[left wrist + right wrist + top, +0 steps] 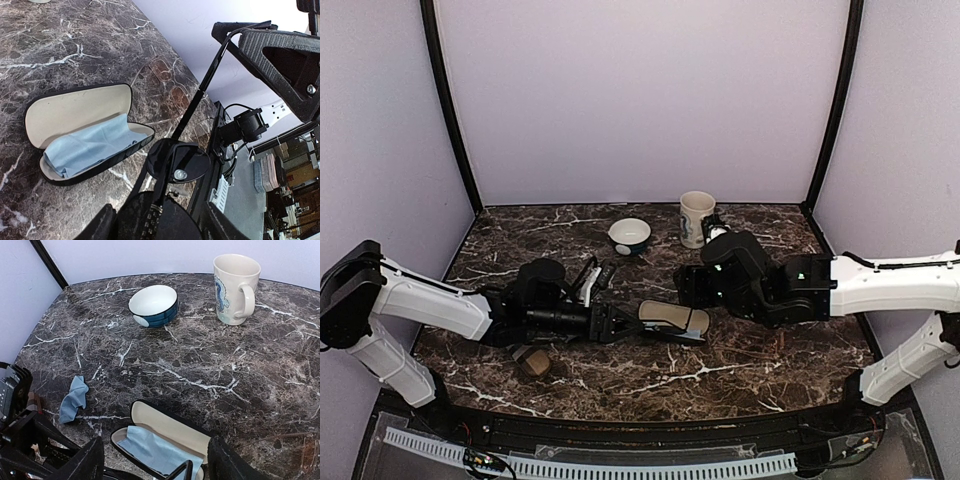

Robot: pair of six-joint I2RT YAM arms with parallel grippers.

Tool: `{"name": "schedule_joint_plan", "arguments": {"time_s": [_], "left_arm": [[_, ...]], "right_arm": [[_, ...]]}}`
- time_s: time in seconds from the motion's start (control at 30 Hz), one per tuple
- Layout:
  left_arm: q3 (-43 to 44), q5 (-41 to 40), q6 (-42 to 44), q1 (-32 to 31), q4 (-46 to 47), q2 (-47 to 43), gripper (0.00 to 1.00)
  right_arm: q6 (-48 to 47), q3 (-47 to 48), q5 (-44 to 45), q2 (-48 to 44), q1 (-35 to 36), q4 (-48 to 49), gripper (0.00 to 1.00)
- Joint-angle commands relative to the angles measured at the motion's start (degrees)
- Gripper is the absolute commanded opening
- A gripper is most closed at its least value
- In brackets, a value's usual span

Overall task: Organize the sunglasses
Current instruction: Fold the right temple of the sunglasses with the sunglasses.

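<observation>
While the left gripper pinches the sunglasses beside the open case, midway between the table's side edges, the right gripper gapes empty.

A: Dark brown marble table, white veins everywhere lol. Black case, cream lining.
B: Yep, pale blue cloth in it too. Blue bowl, white inside. Cream mug, blue print on the side.
A: Black-framed sunglasses, dark lenses. Lilac-ish walls.

Dark, teardrop-lensed, wire-framed sunglasses, one arm unfolded, held aloft, tilted
</observation>
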Motion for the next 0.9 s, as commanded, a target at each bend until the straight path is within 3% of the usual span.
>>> {"name": "schedule_joint_plan", "arguments": {"time_s": [0.0, 0.33, 0.87], "left_arm": [[1.9, -0.4, 0.9, 0.3, -0.9, -2.3, 0.00], [2.3, -3.7, 3.8, 0.2, -4.8, -4.4, 0.00], [3.1, -2.5, 2.3, 0.2, -4.5, -2.8, 0.00]], "right_arm": [[-0.3, 1.9, -0.8, 0.2, -0.2, 2.1, 0.71], [-0.6, 2.2, -1.2, 0.9, -0.2, 2.3, 0.71], [-1.8, 3.0, -4.3, 2.5, -0.2, 5.1, 0.69]]}}
